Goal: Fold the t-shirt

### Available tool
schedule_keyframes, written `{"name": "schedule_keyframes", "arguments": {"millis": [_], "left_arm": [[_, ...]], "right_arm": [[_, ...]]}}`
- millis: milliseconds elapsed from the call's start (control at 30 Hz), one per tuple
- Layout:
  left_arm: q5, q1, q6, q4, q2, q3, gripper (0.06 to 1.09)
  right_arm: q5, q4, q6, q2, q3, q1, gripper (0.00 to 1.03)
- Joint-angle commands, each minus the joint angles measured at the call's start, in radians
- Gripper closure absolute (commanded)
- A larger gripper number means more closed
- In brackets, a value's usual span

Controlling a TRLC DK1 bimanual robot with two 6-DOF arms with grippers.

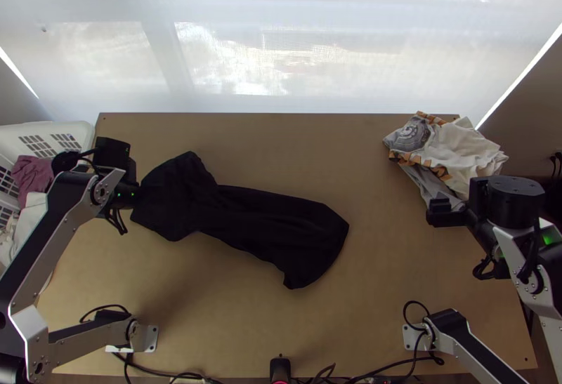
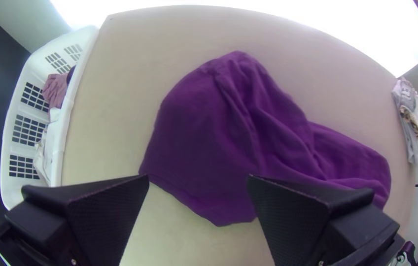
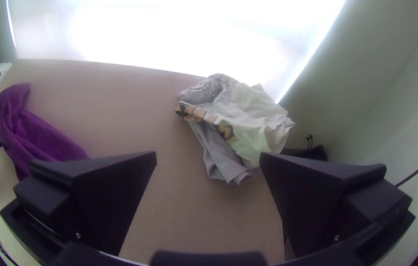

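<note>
Black jaws on the left gripper [image 2: 199,177] stand wide apart with nothing between them pinched; they hang at the broad, rumpled end of the dark t-shirt [image 1: 302,236], presumably open so they can take that end and draw it flat. From them the shirt runs across the counter [image 1: 232,321] towards the other jaws as a narrow, creased length, then flares at its far end. It lies loosely bunched, neither spread nor folded, so smoothing looks like the first job, and pulling from one end alone might simply drag it along.

Just outward of the left jaws, a white basket [image 1: 49,128] holds loose laundry, a mauve cloth [image 1: 31,173] among it, probably kept there for easy reach.

The right gripper [image 3: 208,153] has its jaws apart too, holding nothing, well away from the shirt. Just beyond them sits a heap of grey and white garments [image 1: 467,149], likely tucked at the corner to leave folding room.
</note>
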Motion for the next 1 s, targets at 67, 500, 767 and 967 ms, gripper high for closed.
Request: {"name": "schedule_keyframes", "arguments": {"millis": [67, 500, 767, 967], "left_arm": [[-0.075, 0.134, 0.051, 0.222, 0.099, -0.17, 0.12], [-0.153, 0.152, 0.089, 0.429, 0.251, -0.233, 0.29], [-0.152, 0.141, 0.078, 0.461, 0.243, -0.234, 0.9], [-0.153, 0.141, 0.084, 0.464, 0.245, -0.233, 1.05]], "right_arm": [[0.0, -0.003, -0.006, 0.003, -0.011, 0.039, 0.05], [0.0, -0.024, -0.006, 0.005, -0.03, 0.065, 0.05], [0.0, -0.02, -0.006, 0.015, -0.039, 0.065, 0.05], [0.0, -0.017, -0.006, 0.021, -0.031, 0.062, 0.05]]}}
